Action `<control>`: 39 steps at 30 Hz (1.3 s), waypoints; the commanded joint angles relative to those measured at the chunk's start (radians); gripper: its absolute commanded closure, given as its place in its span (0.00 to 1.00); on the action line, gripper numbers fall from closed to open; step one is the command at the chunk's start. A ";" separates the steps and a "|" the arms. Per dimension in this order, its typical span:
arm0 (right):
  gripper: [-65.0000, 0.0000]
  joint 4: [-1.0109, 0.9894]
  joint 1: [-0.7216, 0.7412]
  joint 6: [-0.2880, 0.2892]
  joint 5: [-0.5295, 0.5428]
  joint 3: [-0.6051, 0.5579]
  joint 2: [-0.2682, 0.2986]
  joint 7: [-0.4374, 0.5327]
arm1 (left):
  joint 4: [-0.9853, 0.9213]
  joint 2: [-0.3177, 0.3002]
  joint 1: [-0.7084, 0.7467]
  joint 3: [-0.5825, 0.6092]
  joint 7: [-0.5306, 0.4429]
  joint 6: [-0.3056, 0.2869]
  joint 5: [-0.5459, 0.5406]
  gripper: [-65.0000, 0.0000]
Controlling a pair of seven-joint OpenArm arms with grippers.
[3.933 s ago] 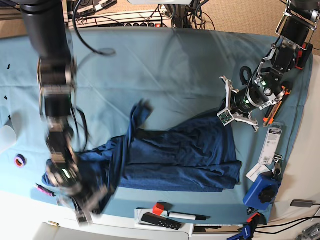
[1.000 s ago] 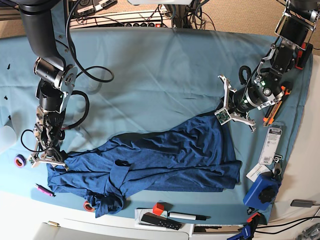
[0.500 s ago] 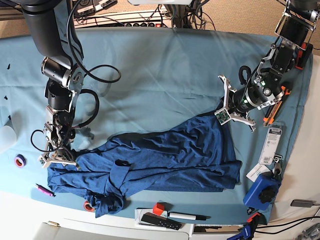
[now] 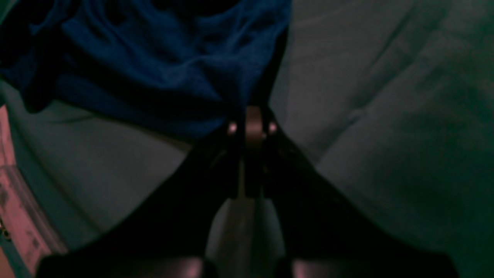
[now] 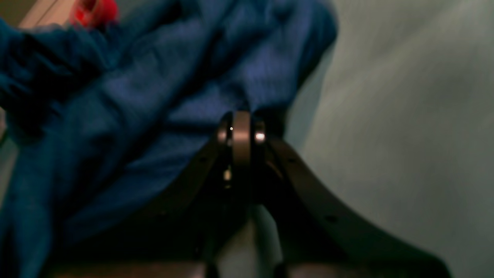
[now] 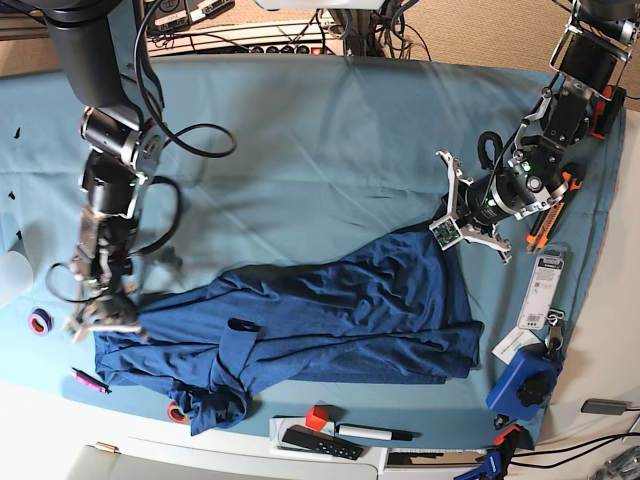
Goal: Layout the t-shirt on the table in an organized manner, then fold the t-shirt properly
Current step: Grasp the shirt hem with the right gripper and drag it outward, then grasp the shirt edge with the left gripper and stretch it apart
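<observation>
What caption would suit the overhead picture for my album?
Two robot arms pinch opposite ends of a rumpled navy shirt spread across a teal-covered table.

I count one t-shirt [image 6: 330, 315] on one table [image 6: 320, 140], with two arms, each carrying one gripper: left gripper [image 6: 447, 222], right gripper [image 6: 103, 318]. Near the front edge I see one red block [image 6: 317, 417], one black remote [image 6: 321, 442], one marker pen [image 6: 375, 433]. One purple tape roll [image 6: 39, 322] and one pink marker [image 6: 90, 381] lie by the right arm; one blue clamp [image 6: 524, 382].
</observation>
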 commanded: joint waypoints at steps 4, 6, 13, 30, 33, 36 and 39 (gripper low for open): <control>1.00 0.207 -0.026 0.039 0.006 0.001 0.034 -0.079 | 0.016 -0.011 -0.019 -0.008 -0.019 0.008 -0.008 1.00; 1.00 0.301 -0.066 0.064 0.008 0.001 0.047 -0.129 | 0.016 -0.011 -0.019 -0.008 -0.019 0.008 -0.008 1.00; 1.00 0.481 -0.208 0.087 0.064 0.001 0.093 -0.190 | 0.021 -0.011 -0.021 -0.008 -0.019 0.063 -0.007 1.00; 1.00 0.493 -0.364 0.264 0.296 0.002 0.103 -0.326 | 0.204 -0.074 -0.018 -0.008 0.035 0.177 0.141 1.00; 1.00 0.495 -0.364 0.320 0.362 0.002 0.117 -0.378 | 0.204 -0.098 -0.018 -0.008 0.063 0.175 0.146 1.00; 1.00 0.524 -0.364 0.359 0.394 0.002 0.134 -0.455 | 0.204 -0.110 -0.015 -0.009 0.079 0.175 0.142 1.00; 1.00 0.596 -0.379 0.362 0.410 0.002 0.153 -0.523 | 0.206 -0.118 -0.010 -0.009 0.085 0.175 0.139 1.00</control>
